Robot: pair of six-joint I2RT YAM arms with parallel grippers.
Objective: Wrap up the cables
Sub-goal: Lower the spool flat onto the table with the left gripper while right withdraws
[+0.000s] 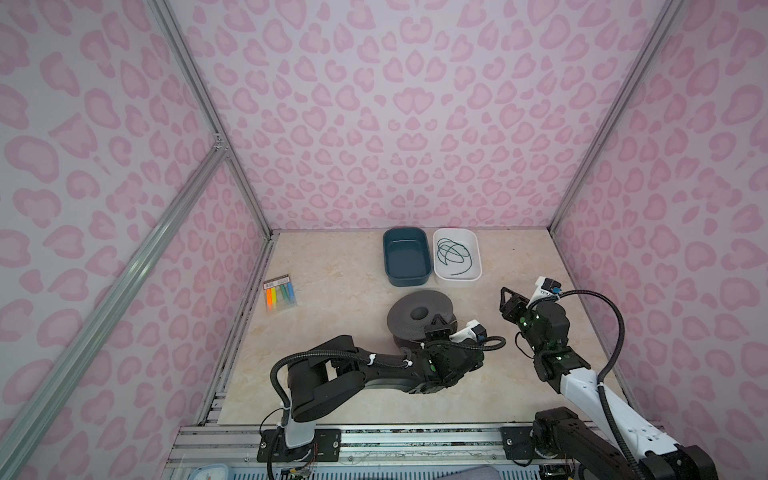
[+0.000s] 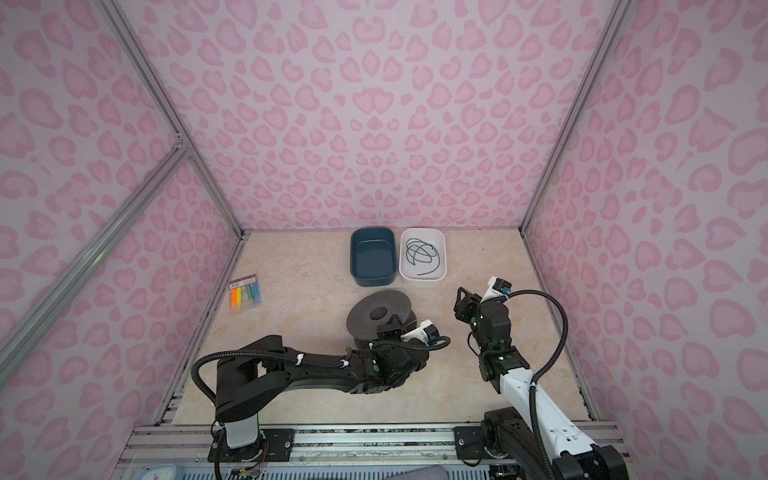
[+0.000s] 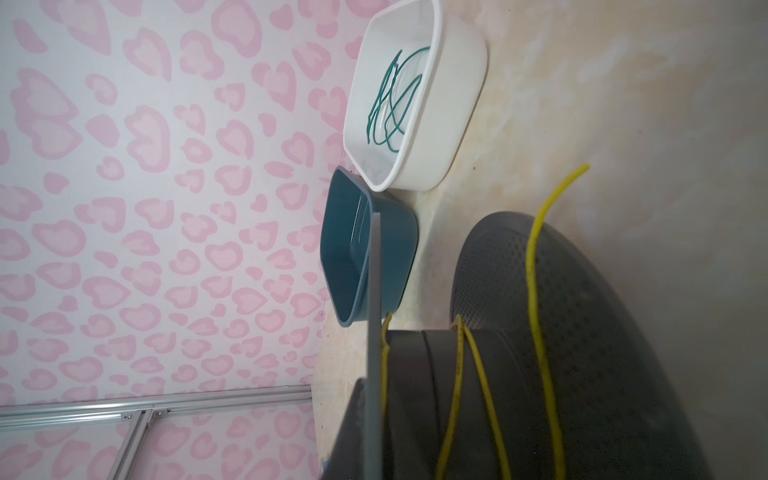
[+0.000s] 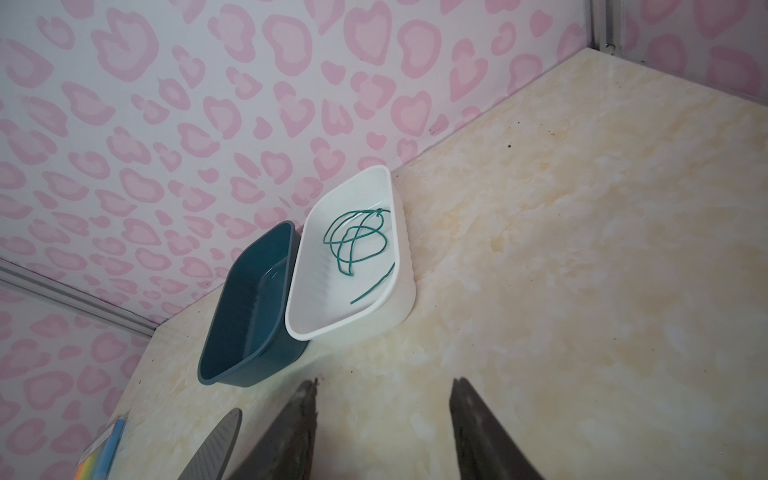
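Note:
A dark grey spool point(image 1: 419, 311) point(image 2: 376, 311) stands tilted at the middle of the table. The yellow cable point(image 3: 536, 291) lies in a few loose turns round its core, and its free end sticks out past the perforated flange point(image 3: 582, 332). My left gripper point(image 1: 437, 328) point(image 2: 392, 326) point(image 3: 374, 386) is shut at the near rim of the spool. The other flange's thin grey edge runs between its jaws with a yellow strand beside it. My right gripper point(image 1: 505, 299) point(image 2: 459, 297) point(image 4: 384, 382) hangs open and empty over bare table, right of the spool.
A dark blue bin point(image 1: 405, 257) and a white bin point(image 1: 457, 280) stand side by side at the back. A dark green cord point(image 1: 451, 253) lies coiled in the white one. A clear packet of coloured strips point(image 1: 279, 293) lies at the left edge.

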